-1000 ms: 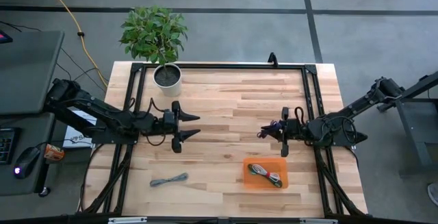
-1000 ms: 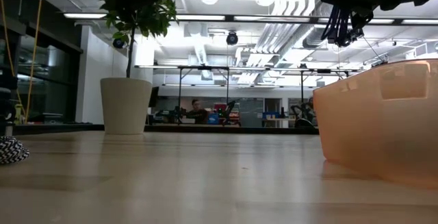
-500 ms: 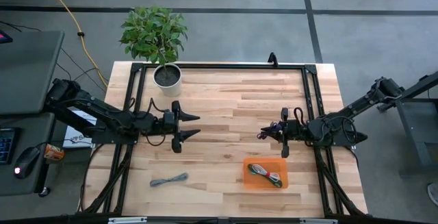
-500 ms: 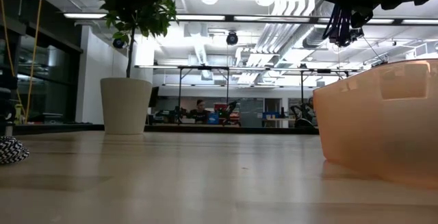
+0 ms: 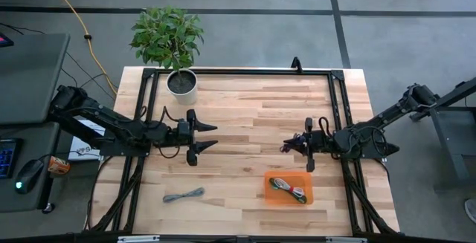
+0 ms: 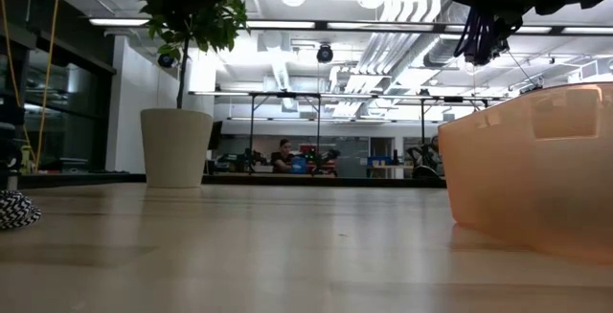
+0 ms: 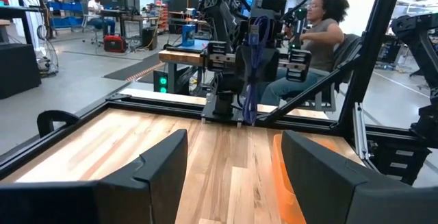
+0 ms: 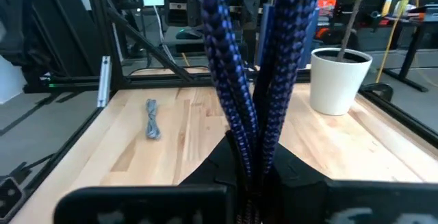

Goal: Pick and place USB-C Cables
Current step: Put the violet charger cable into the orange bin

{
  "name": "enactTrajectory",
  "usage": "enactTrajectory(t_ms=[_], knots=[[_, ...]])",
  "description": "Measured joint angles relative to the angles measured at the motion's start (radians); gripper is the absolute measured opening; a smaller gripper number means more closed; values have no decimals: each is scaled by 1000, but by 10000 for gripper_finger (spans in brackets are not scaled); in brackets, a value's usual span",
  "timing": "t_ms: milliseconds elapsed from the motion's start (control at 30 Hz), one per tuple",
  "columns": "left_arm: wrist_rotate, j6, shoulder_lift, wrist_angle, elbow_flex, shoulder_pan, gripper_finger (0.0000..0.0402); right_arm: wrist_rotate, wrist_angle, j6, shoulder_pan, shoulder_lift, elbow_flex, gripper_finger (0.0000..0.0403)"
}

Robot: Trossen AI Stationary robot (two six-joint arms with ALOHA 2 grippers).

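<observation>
We are holding the dark blue cable [image 8: 263, 66] clamped in the right end effector [image 5: 306, 146] above the bench [image 5: 253, 102], near the orange tray [image 5: 306, 192], ready for placement. The left end effector [image 5: 204, 137] is waiting apart.

Right gripper [image 5: 300, 144] raised off the table, fingers clamped on a dark blue cable [image 8: 256, 80], left gripper [image 5: 206, 137] opposite it, fingers spread wide, holding nothing.
</observation>
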Motion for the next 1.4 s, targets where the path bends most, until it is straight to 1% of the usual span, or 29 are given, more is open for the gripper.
enactTrajectory(t_ms=[100,200,300,400,467,500,633,700,767,833,967,1067,1133,1233,1400], knots=[[0,0,0,0,0,0,216,-9,8,34,0,0,1,7],[0,0,0,-1,0,0,216,-14,6,59,9,14,35,7],[0,0,0,-2,0,0,216,-18,-26,46,39,66,106,7],[0,0,0,-5,0,0,216,-18,-133,35,76,149,208,7],[0,0,0,-9,0,0,216,-20,-247,61,98,208,295,7],[0,0,0,-9,0,0,216,-28,-338,94,108,237,347,7],[0,0,0,-9,0,0,216,-38,-736,300,157,365,568,7],[0,0,0,-9,0,0,216,-59,-920,413,177,439,669,7],[0,0,0,-9,0,0,216,-91,-1057,527,192,510,747,7],[-13,0,0,-9,0,0,216,-125,-1142,620,204,575,796,7],[-49,0,0,-9,0,0,216,-224,-1171,721,209,680,823,7],[-51,0,0,-9,0,0,216,-278,-1177,784,208,742,818,7],[-51,0,0,-9,0,0,216,-309,-1211,827,205,781,815,7],[-51,0,0,-9,0,0,216,-322,-1236,869,205,821,814,7],[-52,-2,0,-8,0,0,216,-340,-1228,897,205,858,814,7]])
